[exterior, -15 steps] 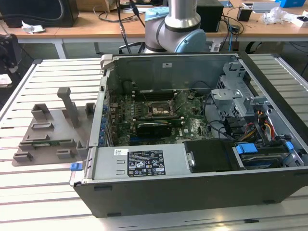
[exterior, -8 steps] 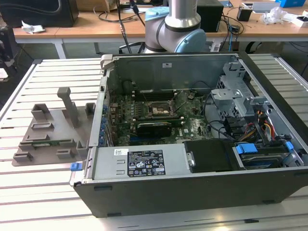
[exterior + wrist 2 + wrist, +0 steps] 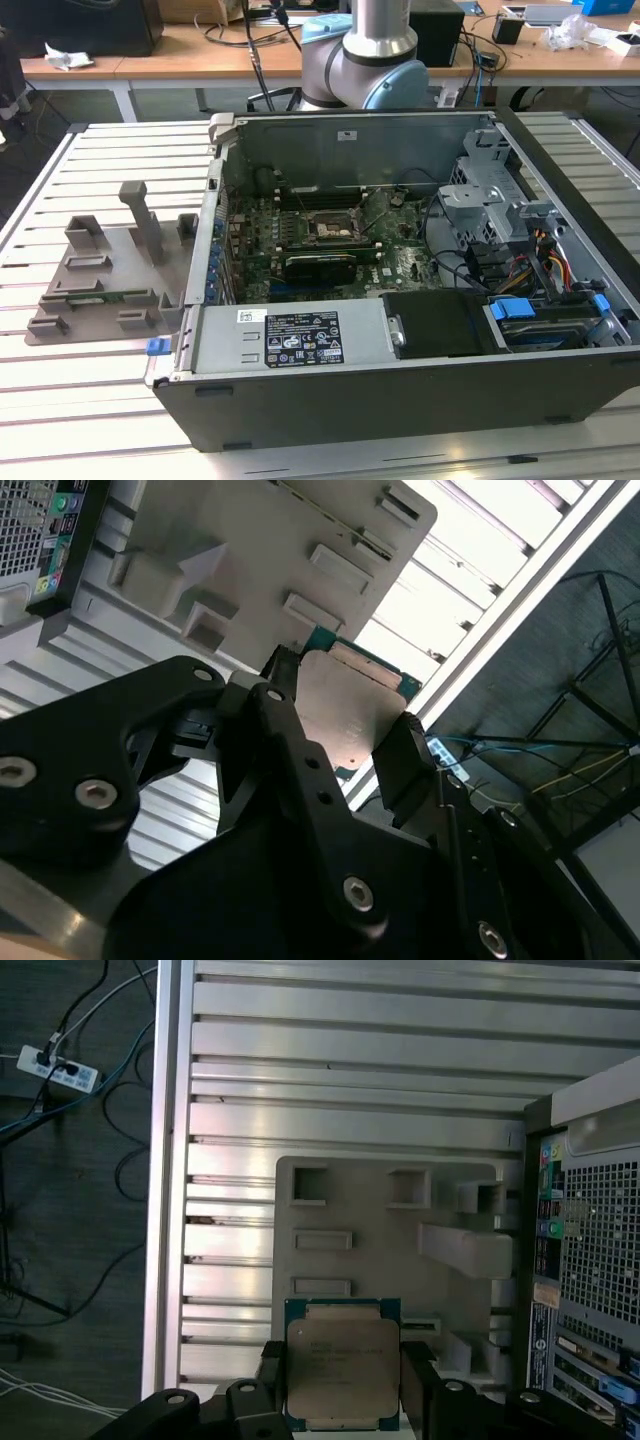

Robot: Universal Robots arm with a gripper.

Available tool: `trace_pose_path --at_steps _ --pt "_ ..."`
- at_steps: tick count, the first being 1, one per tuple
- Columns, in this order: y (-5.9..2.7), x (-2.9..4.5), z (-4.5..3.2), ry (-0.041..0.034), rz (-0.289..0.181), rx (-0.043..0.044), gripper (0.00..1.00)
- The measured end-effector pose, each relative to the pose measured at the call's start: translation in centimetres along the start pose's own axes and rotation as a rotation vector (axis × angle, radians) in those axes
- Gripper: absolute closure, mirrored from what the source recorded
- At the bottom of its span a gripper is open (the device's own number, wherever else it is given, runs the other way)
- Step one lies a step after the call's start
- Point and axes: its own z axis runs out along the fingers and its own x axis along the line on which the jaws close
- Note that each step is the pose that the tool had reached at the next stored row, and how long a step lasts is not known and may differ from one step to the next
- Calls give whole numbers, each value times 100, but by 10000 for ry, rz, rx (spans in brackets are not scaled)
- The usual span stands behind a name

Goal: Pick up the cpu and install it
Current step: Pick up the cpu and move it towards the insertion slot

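Two black, matt fingers [image 3: 417, 1380] of the gripper [image 3: 345, 1365] press against opposite edges of the cpu [image 3: 342, 1360]. The jaws stand only as far apart as the chip is wide, and it fills the gap between them. The cpu is a flat square with a softly shining silver metal lid, set on a thin teal-green board that shows as a narrow rim. In both wrist views it sits clamped in the fingers, with the grey plastic fixture [image 3: 390, 1250] and the table [image 3: 350, 1060] behind it.

The fixture is a smooth, pale grey moulded slab bearing raised rectangular blocks, shallow slots and an upright post. In the exterior view it lies flat on the table, to the exterior view's left of the computer case [image 3: 400, 400]. The table is built of long, ribbed aluminium slats with a dull sheen.

The case is an open, dark grey sheet-metal box lying on its side. Inside it are a green motherboard [image 3: 405, 265], the dark square metal-framed socket [image 3: 330, 226] near the board's middle, bundled cables [image 3: 550, 265] and blue plastic tabs [image 3: 510, 308].

Behind the case rises the arm [image 3: 365, 50], a silver tube with light blue joint caps. A white power strip [image 3: 58, 1065] lies on the dark floor beside the table.
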Motion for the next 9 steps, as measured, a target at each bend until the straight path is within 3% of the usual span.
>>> trace_pose_path --at_steps 5,9 --pt "-2 -13 -2 4 -3 -1 46" --pt "-6 -115 2 2 -1 4 46"
